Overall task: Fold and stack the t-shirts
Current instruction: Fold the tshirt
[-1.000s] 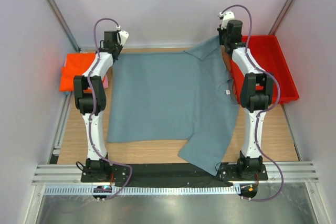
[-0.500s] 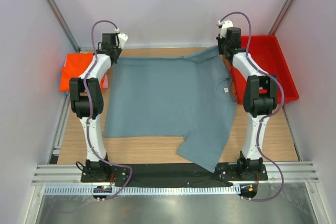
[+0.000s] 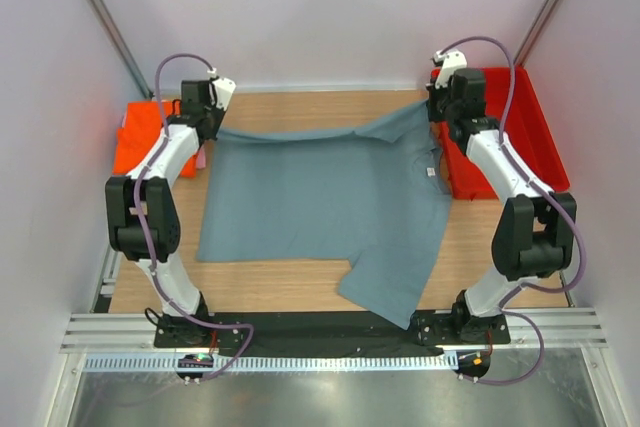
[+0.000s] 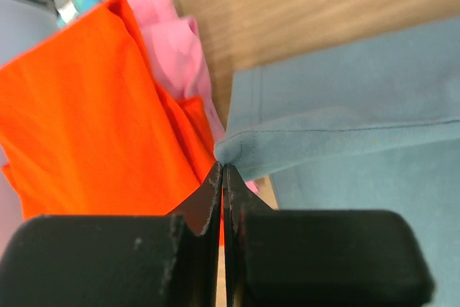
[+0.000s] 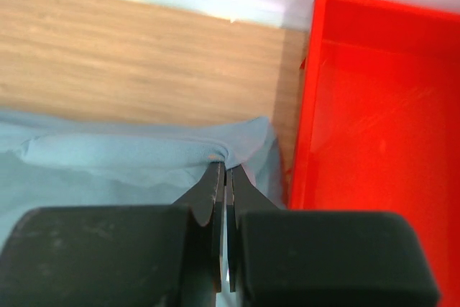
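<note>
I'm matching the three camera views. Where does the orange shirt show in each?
Top: orange shirt at the far left edge.
Left wrist: orange shirt fills the left half.
Right wrist: not in it.
Shared landmark: grey-blue shirt, in all three.

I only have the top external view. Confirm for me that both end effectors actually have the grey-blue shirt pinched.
Observer: In the left wrist view, the left end effector is shut on a doubled-over hem corner of the grey-blue t-shirt.
Operator: Now report the right one.
Observer: In the right wrist view, the right end effector is shut on a bunched edge of the shirt, close beside the red bin.
Operator: Describe what lies by the left grasp.
Observer: The orange t-shirt overlaps the pink t-shirt, right next to the pinched corner.
</note>
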{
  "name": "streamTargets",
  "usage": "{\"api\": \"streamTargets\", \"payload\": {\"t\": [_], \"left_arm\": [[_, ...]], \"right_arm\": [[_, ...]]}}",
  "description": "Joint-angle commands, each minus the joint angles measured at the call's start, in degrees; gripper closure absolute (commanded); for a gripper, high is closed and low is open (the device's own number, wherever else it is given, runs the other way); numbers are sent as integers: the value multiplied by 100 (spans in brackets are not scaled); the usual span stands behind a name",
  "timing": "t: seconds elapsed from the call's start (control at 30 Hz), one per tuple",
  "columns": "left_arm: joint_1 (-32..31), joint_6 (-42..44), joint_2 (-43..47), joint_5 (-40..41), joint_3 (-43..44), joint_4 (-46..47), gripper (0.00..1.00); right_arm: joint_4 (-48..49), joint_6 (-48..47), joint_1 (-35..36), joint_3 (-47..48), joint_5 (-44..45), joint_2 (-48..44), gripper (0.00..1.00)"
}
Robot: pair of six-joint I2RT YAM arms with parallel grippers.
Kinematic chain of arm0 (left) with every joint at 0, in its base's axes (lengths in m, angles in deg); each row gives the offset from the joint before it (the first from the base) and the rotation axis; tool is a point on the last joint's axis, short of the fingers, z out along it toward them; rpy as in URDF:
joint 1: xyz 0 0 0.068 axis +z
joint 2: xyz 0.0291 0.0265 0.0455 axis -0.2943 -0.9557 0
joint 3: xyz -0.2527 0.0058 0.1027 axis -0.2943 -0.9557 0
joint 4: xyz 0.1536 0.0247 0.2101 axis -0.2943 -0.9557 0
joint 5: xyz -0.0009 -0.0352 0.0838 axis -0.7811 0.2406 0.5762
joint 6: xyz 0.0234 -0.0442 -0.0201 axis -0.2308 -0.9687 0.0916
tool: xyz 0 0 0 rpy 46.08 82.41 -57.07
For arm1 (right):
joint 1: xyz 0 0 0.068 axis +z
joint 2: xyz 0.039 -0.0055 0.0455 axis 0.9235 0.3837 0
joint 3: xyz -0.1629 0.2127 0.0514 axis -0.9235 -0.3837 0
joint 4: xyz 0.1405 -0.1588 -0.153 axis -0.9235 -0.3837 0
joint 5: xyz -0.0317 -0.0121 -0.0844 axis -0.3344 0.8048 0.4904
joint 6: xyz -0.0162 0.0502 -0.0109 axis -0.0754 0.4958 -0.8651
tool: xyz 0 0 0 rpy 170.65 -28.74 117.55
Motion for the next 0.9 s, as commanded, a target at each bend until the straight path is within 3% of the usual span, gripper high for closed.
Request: {"api": "streamTargets", "payload": {"t": [0.0, 0.37, 0.87], "left_arm": [[50, -143, 442, -193, -364, 222, 100], [59, -213, 846, -132, -1367, 547, 100], [147, -248, 891, -114, -1833, 679, 100]], "right_arm": [[108, 230, 10, -554, -95, -558, 99], [108, 318, 19, -1723, -121, -1648, 99], [126, 511, 98, -2524, -236, -2010, 99]]}}
